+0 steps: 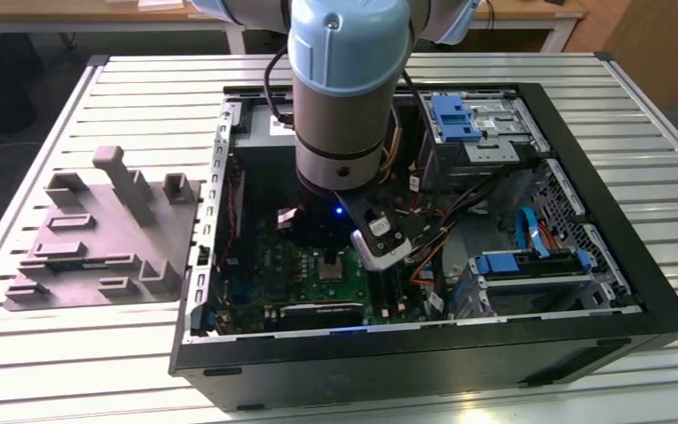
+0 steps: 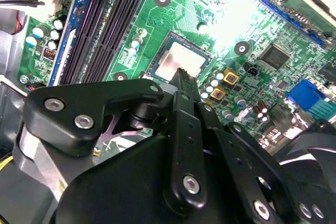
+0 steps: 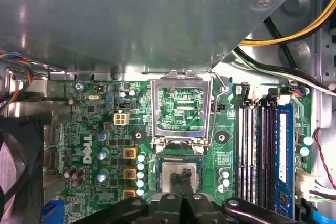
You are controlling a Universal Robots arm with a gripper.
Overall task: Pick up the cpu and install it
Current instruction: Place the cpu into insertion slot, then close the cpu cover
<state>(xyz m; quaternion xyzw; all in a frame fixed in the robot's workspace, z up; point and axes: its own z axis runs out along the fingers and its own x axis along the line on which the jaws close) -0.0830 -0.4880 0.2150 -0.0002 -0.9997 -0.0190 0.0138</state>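
Arm (image 1: 339, 88) reaches down into the open computer case (image 1: 621, 265), which lies on a slatted table (image 1: 68, 371). On the exterior view's left, a grey plastic holder (image 1: 103, 238) with upright posts sits on the table, apart from the case.

Both wrist views look close at the green circuit board (image 3: 89, 129). The cpu (image 3: 168, 171) lies flat in its socket, silvery top up, seen again in the second wrist view (image 2: 181, 56). The gripper (image 3: 182, 178) has its two black fingers pressed together, with nothing between them. Their shared tip is over the cpu's top near its middle (image 2: 181, 73). Cannot tell whether the tip touches it.

First wrist view: the socket's metal cover frame (image 3: 181, 106) stands hinged open just beside the cpu. Black memory slots (image 3: 257, 150) and a blue one (image 3: 283, 156) run alongside, and a fan (image 3: 18, 171) is at the far side of the board.

Writing: a white logo (image 3: 87, 148) is printed on the board beside a row of capacitors. Small white part labels are scattered across the board, too small to tell.

Second wrist view: glare washes out part of the board (image 2: 231, 9).
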